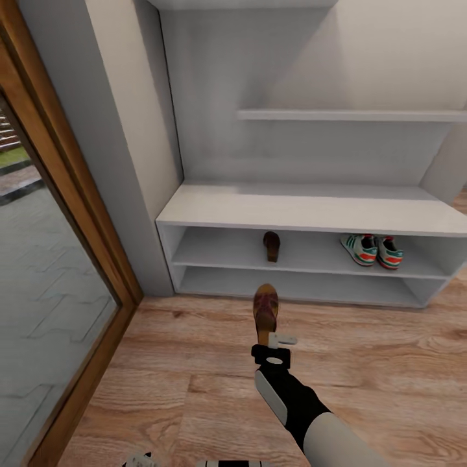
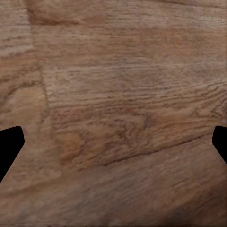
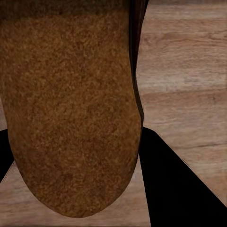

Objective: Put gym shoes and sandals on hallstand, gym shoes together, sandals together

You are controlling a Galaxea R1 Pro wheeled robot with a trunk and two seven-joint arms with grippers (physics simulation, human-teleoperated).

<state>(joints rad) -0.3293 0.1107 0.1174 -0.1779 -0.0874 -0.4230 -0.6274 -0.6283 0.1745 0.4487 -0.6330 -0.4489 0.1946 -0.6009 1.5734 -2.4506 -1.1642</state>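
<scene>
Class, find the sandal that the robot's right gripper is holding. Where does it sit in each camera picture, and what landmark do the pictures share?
Head view: the held sandal is at lower centre, above the right gripper, before the hallstand.
Left wrist view: not in it.
Right wrist view: the sandal fills the left and centre.
Shared landmark: the wood-grain floor.

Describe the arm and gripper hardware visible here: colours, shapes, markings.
Right arm: light grey forearm shell, then a black tapered wrist with a pale oval panel. Right gripper: black base block, pale grey fingers. In the left wrist view, left gripper fingertips appear as plain black wedges. No cables or markings seen.
</scene>
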